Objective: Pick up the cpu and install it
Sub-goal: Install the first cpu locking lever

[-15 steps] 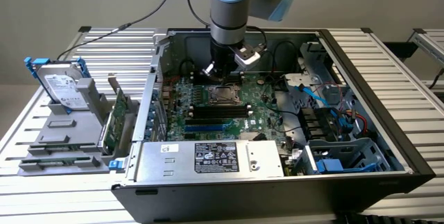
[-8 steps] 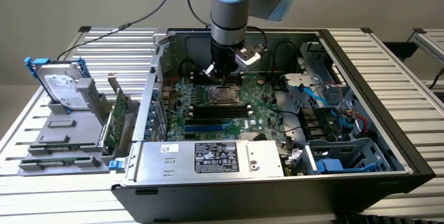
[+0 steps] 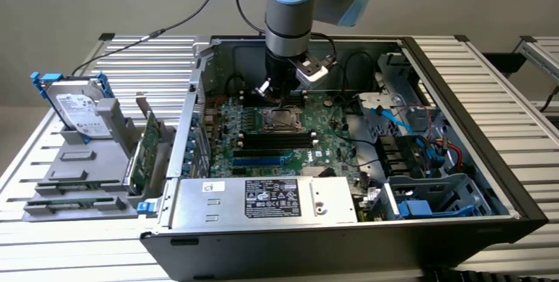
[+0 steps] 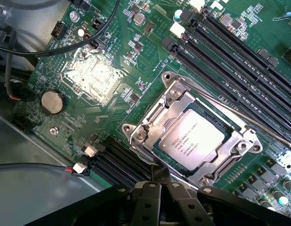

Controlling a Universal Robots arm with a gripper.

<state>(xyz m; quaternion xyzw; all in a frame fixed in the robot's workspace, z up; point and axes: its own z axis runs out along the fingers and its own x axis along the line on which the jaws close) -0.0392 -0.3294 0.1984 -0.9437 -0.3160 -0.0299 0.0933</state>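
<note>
The cpu (image 4: 191, 139), a small square chip with a silver-grey printed top, lies flat in the motherboard socket, framed by the socket's metal bracket (image 4: 150, 120). In the exterior view the cpu (image 3: 281, 120) sits mid-board inside the open computer case (image 3: 463, 86). My gripper (image 4: 159, 175) is shut, its dark fingers pressed together with nothing seen between them, just beside the socket's edge and apart from the chip. Seen from outside, the gripper (image 3: 281, 97) hangs from the arm slightly above and behind the socket.
Black memory slots (image 4: 239, 52) run beside the socket. A coin battery (image 4: 52, 102) and black cables (image 4: 23, 49) lie on the other side. The hard drive with blue bracket (image 3: 74, 105) and a green circuit card (image 3: 144, 151) stand outside the case, at the exterior view's left.
</note>
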